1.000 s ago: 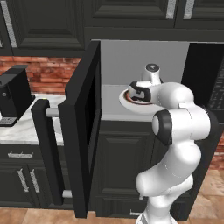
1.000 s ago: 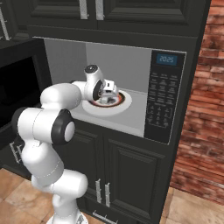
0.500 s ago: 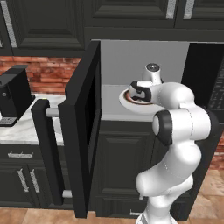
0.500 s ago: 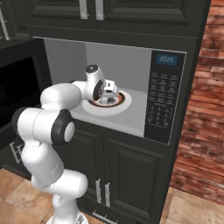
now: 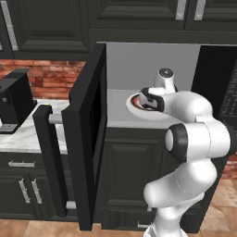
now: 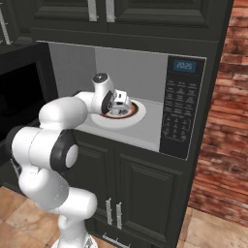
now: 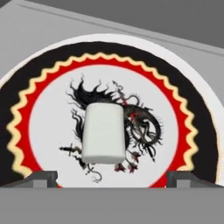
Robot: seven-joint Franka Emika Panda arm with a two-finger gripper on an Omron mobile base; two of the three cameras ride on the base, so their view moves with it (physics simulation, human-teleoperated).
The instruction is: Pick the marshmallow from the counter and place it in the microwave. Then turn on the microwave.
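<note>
In the hand view, the marshmallow [image 7: 103,133] lay a little left of centre in the frame, resting on the turntable [image 7: 48,127] of the microwave [image 6: 186,87], over the dark dragon-like print at the plate's middle. It sat ahead of and between the two finger tips [image 7: 41,178], which showed at the lower left and lower right of the frame, well apart, with nothing between them: the jaws stood wide open and the piece lay free of both. Its long axis ran up and down the frame, that is, along the line of the gripper's reach and across the line joining the tips. Whether its far end touched the plate flat or tilted slightly was hard to judge from this angle.

In the left base view, the gripper [image 5: 150,99] hung just over the turntable at centre right of the frame, inside the open cavity; the door [image 5: 88,139] stood swung out at left centre, and the counter [image 5: 28,134] with the coffee machine [image 5: 16,104] lay at far left.

By count: one marshmallow, one turntable, one microwave, one door, one arm and gripper, one coffee machine.

The placing looked done; the coming move would likely be a straight pull back out of the cavity, away from the marshmallow, before the door and the keypad [image 6: 177,111] at the right of the right base view.
</note>
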